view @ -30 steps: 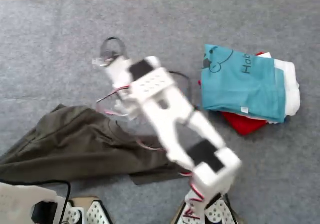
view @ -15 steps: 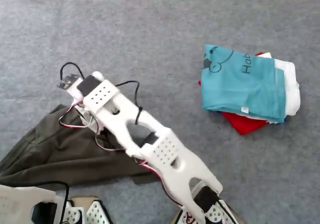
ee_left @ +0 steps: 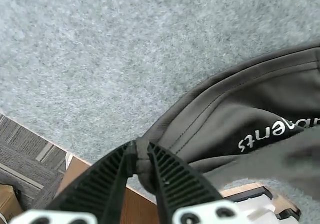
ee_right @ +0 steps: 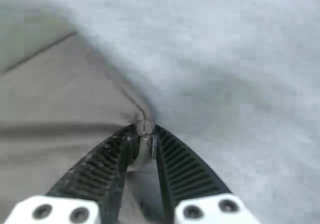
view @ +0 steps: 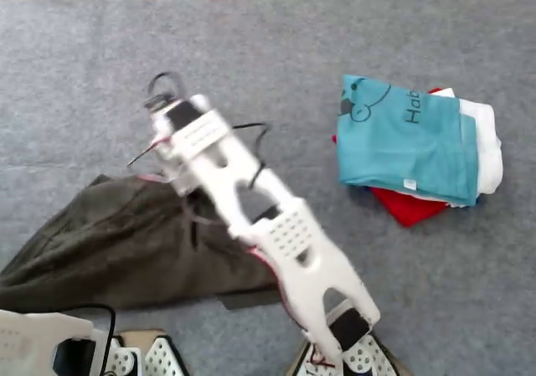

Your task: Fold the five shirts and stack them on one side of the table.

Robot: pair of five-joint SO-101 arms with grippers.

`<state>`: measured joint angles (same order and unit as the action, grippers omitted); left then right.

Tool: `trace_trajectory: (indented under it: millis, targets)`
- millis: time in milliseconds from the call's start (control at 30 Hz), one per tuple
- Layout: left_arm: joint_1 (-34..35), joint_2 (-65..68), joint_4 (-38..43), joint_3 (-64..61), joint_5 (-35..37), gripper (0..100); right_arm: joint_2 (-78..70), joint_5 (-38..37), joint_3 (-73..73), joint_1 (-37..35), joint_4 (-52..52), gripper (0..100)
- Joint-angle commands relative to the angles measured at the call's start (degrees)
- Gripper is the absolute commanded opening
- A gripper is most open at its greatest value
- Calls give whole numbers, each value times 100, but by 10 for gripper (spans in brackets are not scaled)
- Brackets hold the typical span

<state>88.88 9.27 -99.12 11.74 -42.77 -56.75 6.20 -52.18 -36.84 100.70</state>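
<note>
A dark olive shirt lies crumpled at the table's front left. My right arm stretches from the front edge across it, and the right gripper is shut on a pinched fold of the olive shirt near its upper edge. My left gripper is shut on another corner of the olive shirt, near the table's front left edge. A stack of folded shirts sits at the right: a teal shirt on top, a white one and a red one beneath.
Grey felt covers the table. The left arm's white base sits at the front left corner. Open felt lies across the back and middle.
The right arm swung left to the olive shirt, then drew back slightly right and away. The shirt's upper edge stayed about where it was.
</note>
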Motion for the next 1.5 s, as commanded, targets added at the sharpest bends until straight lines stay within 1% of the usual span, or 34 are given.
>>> trace_trajectory:
  millis: [0,100,267,333,433,567,633,733,800,867,967,1100,1200,1300,1400,1467]
  targets:
    - [-189,-44,176,-110,-149,29,1015,-123,998,835,53,13]
    - [-611,-53,369,-426,-141,29,1745,-378,2220,1380,53,13]
    - [-1807,-53,334,-1024,-132,29,2941,-932,4338,1820,9,14]
    - [-2264,-53,334,-1182,-114,29,3424,-1099,5112,1846,-44,14]
    - [-2853,-62,325,-1226,193,29,4145,-1512,6176,1802,-79,14]
    - [-3231,-105,325,-1209,299,29,5095,-2101,7231,1257,-70,15]
    - [-3231,-105,325,-1182,273,29,5534,-2171,7407,958,-62,25]
    - [-3064,-62,325,-945,273,29,6185,-2277,7415,624,35,113]
    - [-2914,-53,325,-752,264,29,6580,-2365,7363,536,35,168]
    - [-2738,-53,325,-593,44,29,6862,-2470,7134,580,35,201]
    - [-2413,-53,325,-356,-413,29,7046,-2435,6563,862,26,211]
    - [-1842,-53,325,-75,-1020,29,6607,-2356,5736,1064,-62,211]
    - [-1552,-62,308,-75,-1503,29,5859,-1767,5147,1046,-308,208]
    - [-1385,-62,-44,-48,-2004,29,4936,-1266,4435,897,-396,208]
    - [-1376,-62,-141,-127,-2057,29,4022,-782,3776,484,-149,208]
    - [-1411,-62,-141,-233,-2013,29,3389,-176,3442,255,-44,193]
